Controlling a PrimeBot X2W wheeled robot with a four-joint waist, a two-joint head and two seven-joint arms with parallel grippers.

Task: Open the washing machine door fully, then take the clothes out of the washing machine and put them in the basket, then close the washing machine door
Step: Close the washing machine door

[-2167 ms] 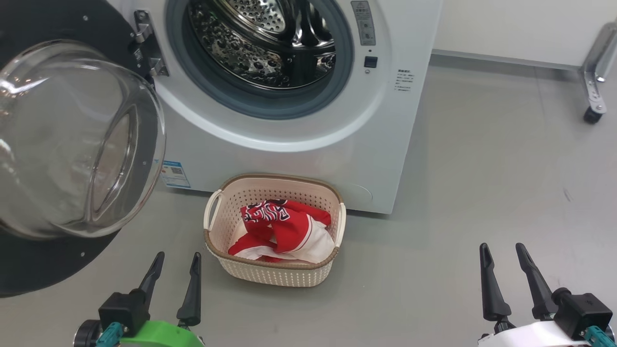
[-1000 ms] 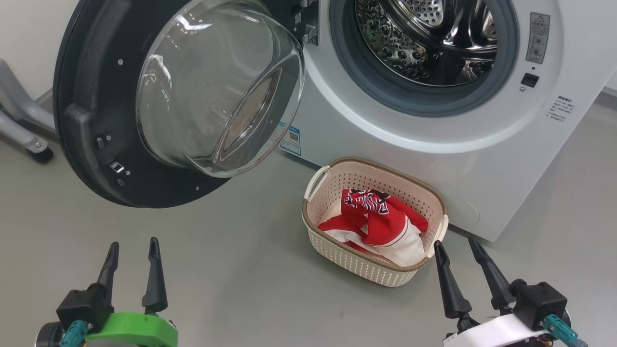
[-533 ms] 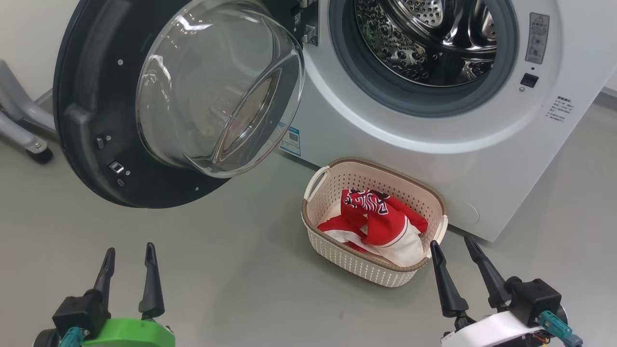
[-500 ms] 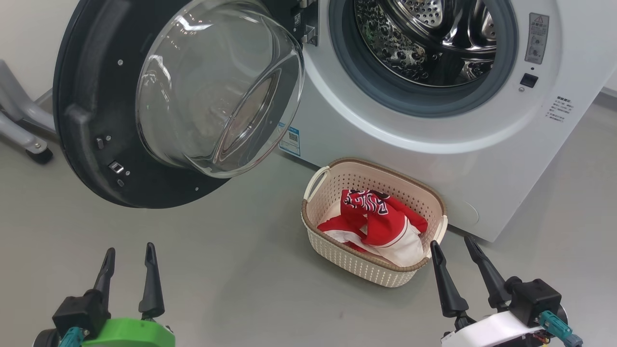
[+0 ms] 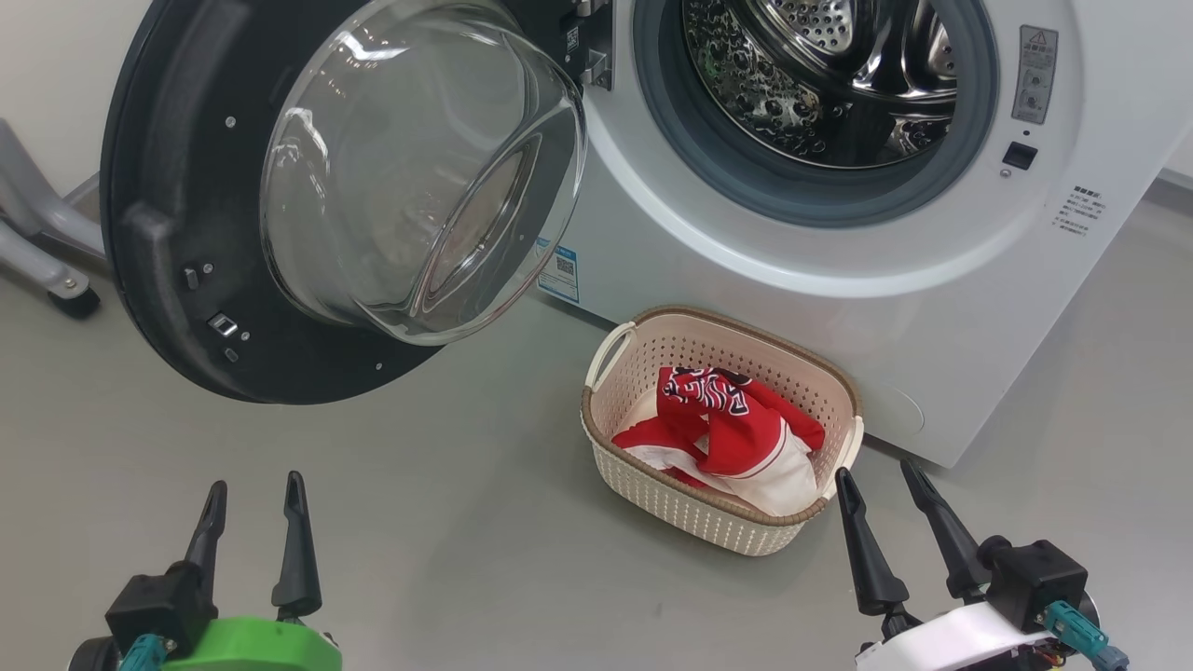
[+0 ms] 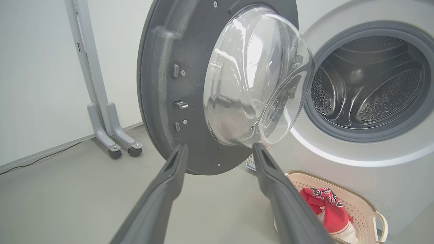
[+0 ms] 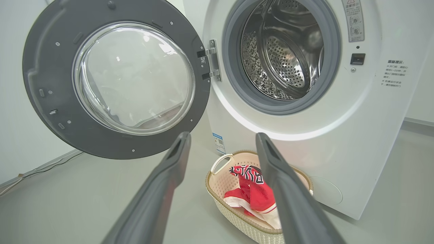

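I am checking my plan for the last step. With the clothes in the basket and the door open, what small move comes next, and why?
Probably raise the left gripper toward the free edge of the washing machine door, to start pushing it shut. The clothes lie in the basket, the washing machine looks empty inside, and this gripper, open and empty, is the nearer one.

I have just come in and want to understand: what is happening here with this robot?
A two-armed robot is unloading a washing machine. The washing machine door stands wide open, the drum looks empty, and the red and white clothes lie in the basket on the floor before it. The left tool and right tool are open, hold nothing and touch nothing. Only closing the door seems left.
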